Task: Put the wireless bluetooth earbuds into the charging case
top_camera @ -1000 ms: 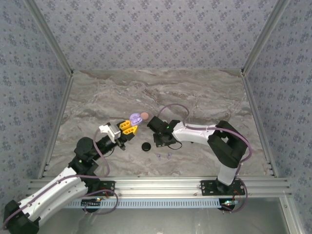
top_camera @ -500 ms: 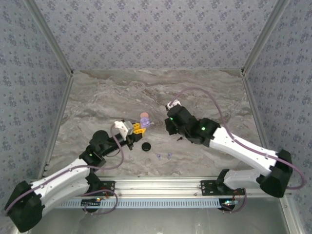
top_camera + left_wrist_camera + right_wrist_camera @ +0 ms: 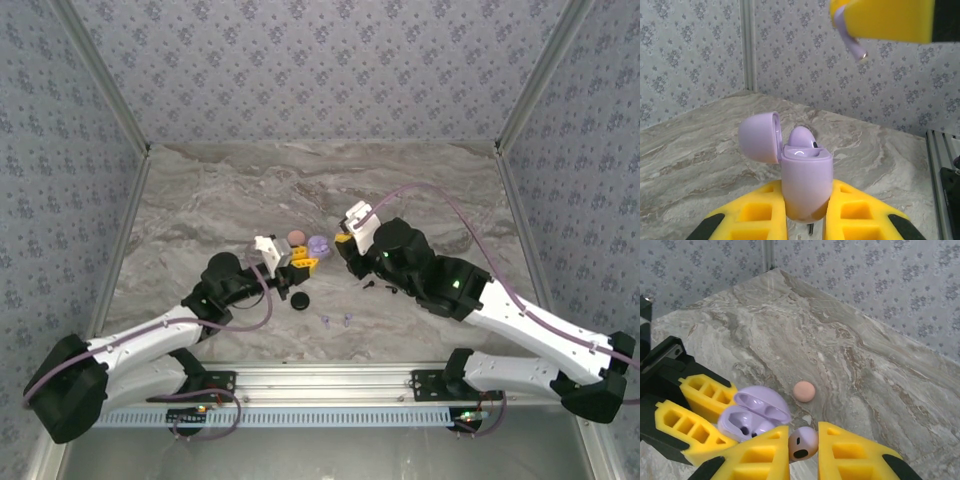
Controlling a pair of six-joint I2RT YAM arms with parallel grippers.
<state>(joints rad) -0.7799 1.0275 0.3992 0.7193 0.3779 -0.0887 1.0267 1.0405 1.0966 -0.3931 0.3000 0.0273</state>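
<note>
My left gripper (image 3: 806, 202) is shut on an open lavender charging case (image 3: 806, 180), held upright with its lid (image 3: 759, 136) tipped left. One lavender earbud (image 3: 802, 137) sits in the case. From above, the case (image 3: 318, 244) hangs over the table between both grippers. My right gripper (image 3: 803, 450) is shut on a lavender earbud (image 3: 803, 442), just right of and above the open case (image 3: 752, 415). That earbud's stem (image 3: 854, 45) sticks out below the right finger at the top of the left wrist view. From above, the right gripper (image 3: 344, 240) sits beside the case.
A small pink round case (image 3: 297, 237) lies just behind the left gripper (image 3: 303, 263). A black round case (image 3: 299, 301) sits in front. Two lavender earbuds (image 3: 337, 320) and a black pair (image 3: 380, 286) lie loose on the marble table (image 3: 200, 200).
The left gripper carried the lavender case to the right. The right gripper rose from the table with an earbud and swung in next to the case.
</note>
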